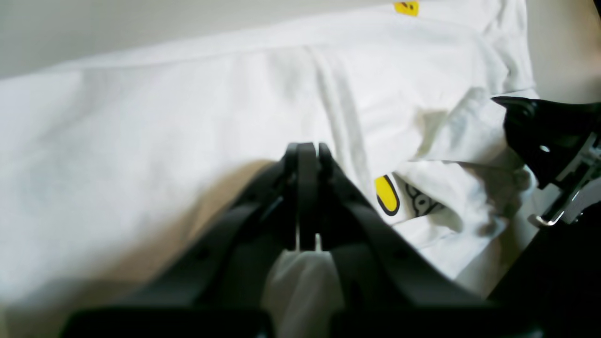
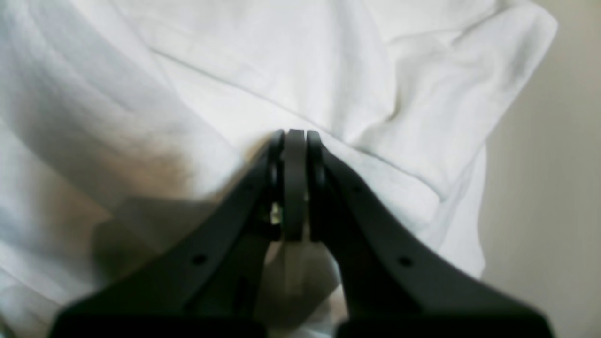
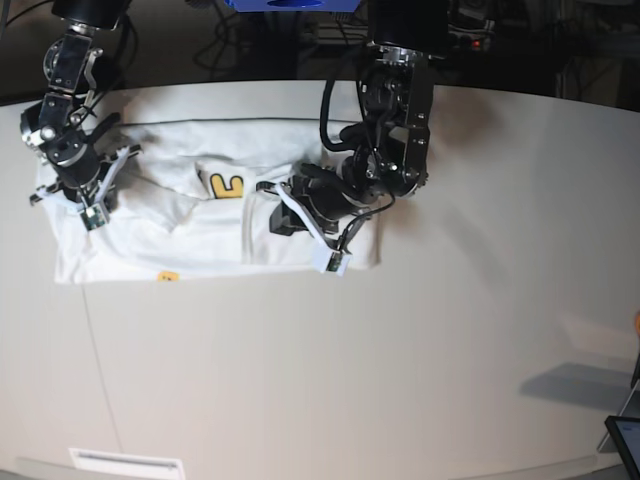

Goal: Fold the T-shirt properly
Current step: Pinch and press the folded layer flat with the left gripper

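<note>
The white T-shirt [image 3: 150, 240] lies partly folded on the left half of the pale table [image 3: 400, 360], its yellow print [image 3: 225, 185] showing near the middle. My left gripper [image 3: 280, 215] is low over the shirt's right part, beside a folded-over flap. In the left wrist view it [image 1: 305, 148] is shut, with nothing between the fingers, and the T-shirt [image 1: 164, 117] spread beyond. My right gripper [image 3: 92, 205] is at the shirt's left end. It [image 2: 295, 134] is shut too, with nothing in it.
Cables and a blue object [image 3: 290, 5] sit along the table's far edge. A dark flat device [image 3: 625, 435] pokes in at the lower right corner. A black robot part [image 1: 544, 136] stands at the right of the left wrist view.
</note>
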{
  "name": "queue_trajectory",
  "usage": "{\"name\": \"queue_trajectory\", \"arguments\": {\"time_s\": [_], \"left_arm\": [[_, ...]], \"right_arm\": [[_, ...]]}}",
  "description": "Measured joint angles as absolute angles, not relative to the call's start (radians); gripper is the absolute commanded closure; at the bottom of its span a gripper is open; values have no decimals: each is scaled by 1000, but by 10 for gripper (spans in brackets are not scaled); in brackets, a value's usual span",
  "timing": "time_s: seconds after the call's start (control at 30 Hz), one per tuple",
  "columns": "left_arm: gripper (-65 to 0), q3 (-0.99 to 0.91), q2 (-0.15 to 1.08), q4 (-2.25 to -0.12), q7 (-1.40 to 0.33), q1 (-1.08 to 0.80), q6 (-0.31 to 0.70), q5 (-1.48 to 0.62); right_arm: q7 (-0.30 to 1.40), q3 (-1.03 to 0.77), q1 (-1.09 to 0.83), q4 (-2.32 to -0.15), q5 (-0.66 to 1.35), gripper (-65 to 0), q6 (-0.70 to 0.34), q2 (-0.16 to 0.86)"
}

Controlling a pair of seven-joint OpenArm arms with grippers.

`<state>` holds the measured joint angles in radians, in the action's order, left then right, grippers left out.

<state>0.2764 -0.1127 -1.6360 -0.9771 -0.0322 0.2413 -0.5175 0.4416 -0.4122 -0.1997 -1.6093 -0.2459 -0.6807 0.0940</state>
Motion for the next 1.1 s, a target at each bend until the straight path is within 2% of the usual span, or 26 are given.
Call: {"name": "queue_trajectory", "arguments": {"time_s": [0.23, 0.3, 0.37, 0.57, 0.73, 0.83, 1.1], "left_arm": [[0, 437, -124, -1636, -978, -54, 239, -520], [0, 451, -122, -1636, -982, -68, 234, -518], [0, 452, -122, -1645, -983, -66, 183, -515], [0, 466, -100, -1669, -981, -43, 183, -513], [0, 511, -55, -1682, -1062, 52, 227, -511], [0, 514, -52, -1729, -1105, 50, 236, -521], [0, 526, 57, -1787, -1190, 83, 239, -519]], "right_arm": [[442, -412, -199, -1609, -246, -16, -681, 96], [443, -412, -197, -1609, -246, -16, -682, 96], [443, -412, -197, -1609, -246, -16, -682, 96], [443, -412, -196, -1609, -246, -16, -683, 96], [454, -412, -189, -1609, -247, -16, -685, 96], [453, -412, -189, -1609, -246, -16, -685, 96], [454, -412, -189, -1609, -246, -16, -685, 96]]}}
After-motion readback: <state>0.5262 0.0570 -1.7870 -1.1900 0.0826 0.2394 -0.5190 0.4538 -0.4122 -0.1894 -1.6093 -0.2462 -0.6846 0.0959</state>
